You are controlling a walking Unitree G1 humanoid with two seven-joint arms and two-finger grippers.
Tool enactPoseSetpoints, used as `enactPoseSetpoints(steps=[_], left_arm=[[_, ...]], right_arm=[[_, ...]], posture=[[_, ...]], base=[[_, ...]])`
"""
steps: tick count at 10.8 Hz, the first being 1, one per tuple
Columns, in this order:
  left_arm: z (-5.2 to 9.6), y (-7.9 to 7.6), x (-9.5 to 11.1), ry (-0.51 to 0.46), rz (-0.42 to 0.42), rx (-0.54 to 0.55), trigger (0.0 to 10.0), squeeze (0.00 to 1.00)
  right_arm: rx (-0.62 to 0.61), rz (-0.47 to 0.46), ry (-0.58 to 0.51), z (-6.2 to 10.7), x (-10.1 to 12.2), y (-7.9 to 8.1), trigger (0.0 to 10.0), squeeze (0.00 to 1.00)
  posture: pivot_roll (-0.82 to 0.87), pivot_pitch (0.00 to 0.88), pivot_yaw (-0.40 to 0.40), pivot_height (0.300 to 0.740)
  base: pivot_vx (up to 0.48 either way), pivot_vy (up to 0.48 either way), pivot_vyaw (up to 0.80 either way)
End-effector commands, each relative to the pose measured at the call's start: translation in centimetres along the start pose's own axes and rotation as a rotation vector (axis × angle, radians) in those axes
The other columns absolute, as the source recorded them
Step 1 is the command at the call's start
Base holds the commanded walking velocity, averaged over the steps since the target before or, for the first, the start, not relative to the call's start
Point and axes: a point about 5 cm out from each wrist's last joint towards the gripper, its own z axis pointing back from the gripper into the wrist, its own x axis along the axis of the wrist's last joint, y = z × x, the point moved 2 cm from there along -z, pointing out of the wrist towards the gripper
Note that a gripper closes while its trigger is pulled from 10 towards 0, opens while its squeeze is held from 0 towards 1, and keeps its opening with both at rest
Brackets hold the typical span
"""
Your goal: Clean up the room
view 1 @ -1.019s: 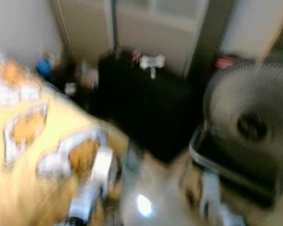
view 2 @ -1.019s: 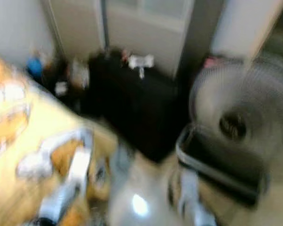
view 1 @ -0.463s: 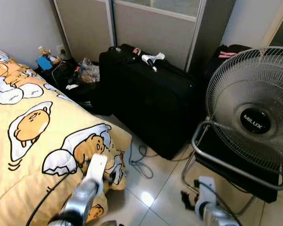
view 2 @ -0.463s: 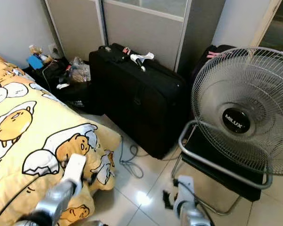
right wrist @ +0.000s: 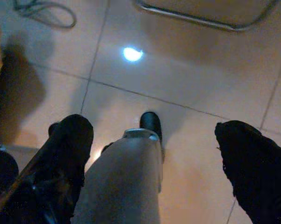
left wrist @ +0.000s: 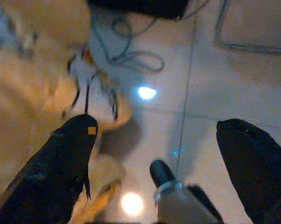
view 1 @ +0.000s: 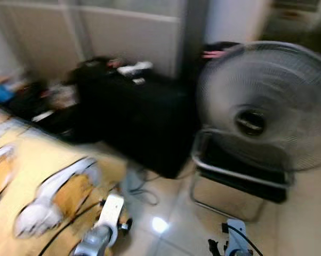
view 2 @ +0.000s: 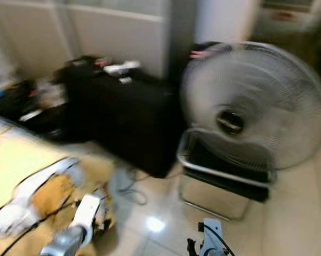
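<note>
Both end effectors point(left wrist: 154, 140) point(right wrist: 150, 140) spread wide, empty, blurred yellow patterned quilt point(view 1: 38, 176), perhaps rumpled

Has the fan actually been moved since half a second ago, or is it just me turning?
No. The fan sits further left in the head view, but the black suitcase beside it has shifted left by the same amount, so the camera turned; the fan stayed put.

I am in a home bedroom: a bed point(view 1: 38, 176) with a cartoon cover, a suitcase point(view 1: 134, 120) and fan point(view 1: 256, 106) beside it.
</note>
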Motion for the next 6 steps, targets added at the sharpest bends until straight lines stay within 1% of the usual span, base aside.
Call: enactPoseSetpoints(steps=[1, 2, 3, 5, 6], left_arm=[[0.1, 0.3, -0.3, 0.017, 0.007, 0.007, 10.0, 0.0], [-0.2, -0.4, 0.3, -0.001, 0.012, -0.004, 10.0, 0.0], [-0.3, -0.9, 0.6, -0.01, 0.011, -0.018, 10.0, 0.0], [-0.4, -1.6, 0.9, -0.011, 0.009, -0.033, 10.0, 0.0], [-0.5, -1.7, 0.9, -0.011, 0.007, -0.035, 10.0, 0.0]], right_arm=[[-0.002, -0.014, -0.022, -0.1, 0.8, 0.3, 10.0, 0.0], [-0.011, -0.001, -0.035, -0.1, 1.4, 0.1, 10.0, 0.0], [-0.015, -0.006, -0.053, -0.1, 1.8, -0.2, 10.0, 0.0], [-0.027, 0.005, -0.069, -0.2, 3.7, -1.0, 10.0, 0.0], [-0.027, 0.01, -0.064, -0.2, 3.7, -1.1, 10.0, 0.0]], posture=[[-0.03, 0.0, 0.081, 0.74], [-0.05, 0.0, 0.082, 0.74], [-0.06, 0.0, 0.082, 0.74], [-0.07, 0.0, 0.086, 0.74], [-0.07, 0.0, 0.087, 0.74]], base=[[0.247, 0.0, -0.64], [0.251, 0.0, -0.54], [0.255, 0.0, 0.0], [0.259, 0.0, 0.0], [0.255, 0.0, 0.0]])
